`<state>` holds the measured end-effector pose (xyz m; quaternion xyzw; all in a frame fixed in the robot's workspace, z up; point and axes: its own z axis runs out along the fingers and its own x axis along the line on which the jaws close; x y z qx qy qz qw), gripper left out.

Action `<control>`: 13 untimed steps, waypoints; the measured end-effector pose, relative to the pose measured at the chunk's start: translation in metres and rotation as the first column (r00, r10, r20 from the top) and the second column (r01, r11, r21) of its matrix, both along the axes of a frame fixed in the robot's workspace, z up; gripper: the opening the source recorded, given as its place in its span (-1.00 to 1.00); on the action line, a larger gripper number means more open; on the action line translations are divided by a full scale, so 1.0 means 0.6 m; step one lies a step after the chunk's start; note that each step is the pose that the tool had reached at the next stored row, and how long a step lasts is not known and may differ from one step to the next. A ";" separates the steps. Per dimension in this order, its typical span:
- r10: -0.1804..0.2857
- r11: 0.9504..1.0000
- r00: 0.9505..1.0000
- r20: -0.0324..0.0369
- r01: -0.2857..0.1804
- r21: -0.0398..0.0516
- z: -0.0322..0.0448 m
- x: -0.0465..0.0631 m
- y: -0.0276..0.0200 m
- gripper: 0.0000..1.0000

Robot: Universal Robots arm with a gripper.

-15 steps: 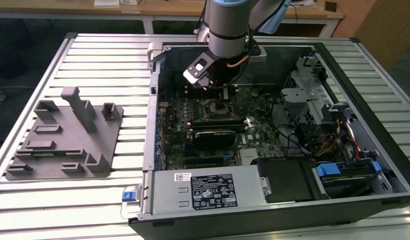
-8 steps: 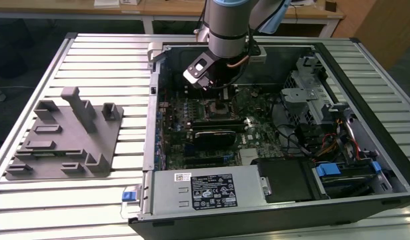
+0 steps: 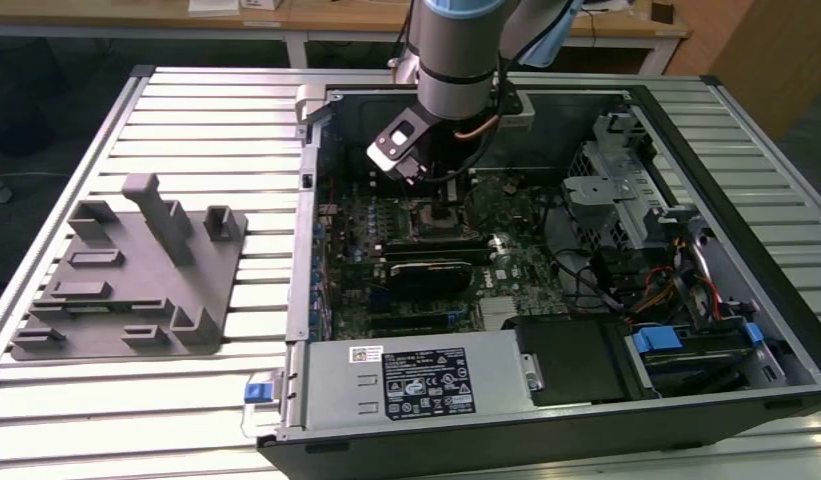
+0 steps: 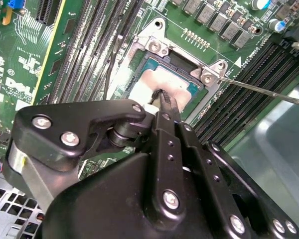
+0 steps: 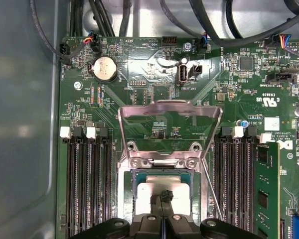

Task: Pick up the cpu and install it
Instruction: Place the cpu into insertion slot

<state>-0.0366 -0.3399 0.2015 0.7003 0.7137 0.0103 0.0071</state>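
Arm point(image 3: 453, 70) reaches down into the open computer case point(image 3: 544, 440), which lies on the slatted bench point(image 3: 210, 130). The gripper point(image 3: 437, 208) is low over the motherboard point(image 5: 154, 64), at the processor socket point(image 4: 157, 47). In both wrist views the gripper point(image 4: 161, 95) point(image 5: 164, 195) has its two fingers pressed together, the seam between them closed, and nothing is visible clamped between them. The cpu point(image 4: 172, 79) point(image 5: 148, 194) lies directly beneath the fingertips, flat and seated inside the socket. Its silvery top plate faces up and a dark teal rim shows around it. The joined tips sit at the middle of the top plate and appear to touch it; actual contact cannot be confirmed. Just beyond the gripper's tips the hinged metal load plate point(image 5: 169, 107) stands swung open, clear of the cpu. The thin wire lever point(image 4: 259, 90) runs away from the socket's corner to one side of the gripper. Black memory slots point(image 5: 87, 184) flank the socket on either side of the gripper. In the exterior view the grey fixture plate point(image 3: 117, 290) sits on the bench well apart from the gripper, outside the case, toward the exterior view's left.
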 end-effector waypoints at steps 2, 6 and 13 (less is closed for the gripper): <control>0.000 1.000 1.000 0.000 0.000 0.000 -0.001 0.000 -0.0003 -0.79; 0.000 1.000 1.000 0.000 0.000 0.000 -0.003 0.000 -0.0007 -0.79; 0.000 1.000 1.000 0.000 0.000 0.000 -0.005 0.000 -0.0008 -0.79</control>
